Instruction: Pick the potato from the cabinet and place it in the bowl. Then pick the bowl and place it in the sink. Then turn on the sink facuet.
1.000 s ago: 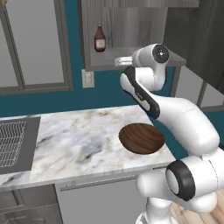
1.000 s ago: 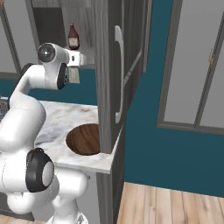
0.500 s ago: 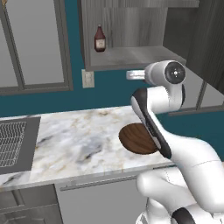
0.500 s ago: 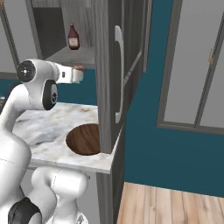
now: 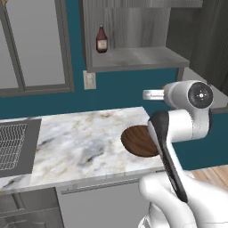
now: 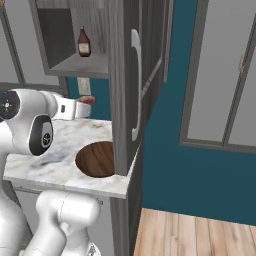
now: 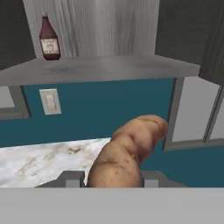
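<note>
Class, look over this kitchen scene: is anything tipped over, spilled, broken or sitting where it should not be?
Nothing stands out. The bottle stands upright on the cabinet shelf, the bowl sits flat on the worktop, unspilled, and the pincer holds the potato below the shelf. The cabinet door hangs open, as the job needs.

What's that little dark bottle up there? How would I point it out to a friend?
Find the open grey wood-grain cabinet on the wall above the marble counter. On the left of its pale shelf stands the bottle, upright. It is dark red-brown with a white label, the sole thing on that shelf.
</note>
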{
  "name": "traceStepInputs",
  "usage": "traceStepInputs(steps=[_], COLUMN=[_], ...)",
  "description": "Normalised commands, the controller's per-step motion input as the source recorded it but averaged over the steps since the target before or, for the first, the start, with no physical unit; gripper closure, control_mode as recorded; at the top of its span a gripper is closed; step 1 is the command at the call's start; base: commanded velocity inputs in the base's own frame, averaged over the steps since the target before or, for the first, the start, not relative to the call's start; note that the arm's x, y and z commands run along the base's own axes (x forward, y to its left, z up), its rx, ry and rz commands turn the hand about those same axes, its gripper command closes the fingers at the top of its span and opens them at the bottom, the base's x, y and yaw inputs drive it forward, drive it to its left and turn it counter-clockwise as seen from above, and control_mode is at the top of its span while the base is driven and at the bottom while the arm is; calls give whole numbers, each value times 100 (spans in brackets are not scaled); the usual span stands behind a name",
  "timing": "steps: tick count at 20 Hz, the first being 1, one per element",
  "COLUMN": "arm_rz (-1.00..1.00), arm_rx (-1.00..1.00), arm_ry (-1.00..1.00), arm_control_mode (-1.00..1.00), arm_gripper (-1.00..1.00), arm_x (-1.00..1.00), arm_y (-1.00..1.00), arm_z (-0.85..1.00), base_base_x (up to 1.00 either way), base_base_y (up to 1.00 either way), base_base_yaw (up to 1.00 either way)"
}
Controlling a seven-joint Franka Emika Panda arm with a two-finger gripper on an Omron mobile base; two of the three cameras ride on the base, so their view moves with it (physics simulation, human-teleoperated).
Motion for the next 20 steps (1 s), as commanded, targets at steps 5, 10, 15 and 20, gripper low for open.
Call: traceStepInputs(steps=[5, 10, 15, 20], arm_rz=[0, 0, 0, 0], arm_rx=[0, 0, 0, 0], arm_ry=[12, 16, 24, 23], arm_control_mode=[-100, -100, -100, -100], arm_gripper=[100, 100, 100, 100], arm_x=[-21, 7, 20, 17], arm_y=[0, 1, 0, 0], arm_z=[-54, -48, -32, -47], base_base_x=[0, 0, 0, 0], base_base_y=[0, 0, 0, 0], base_base_yaw=[0, 0, 0, 0])
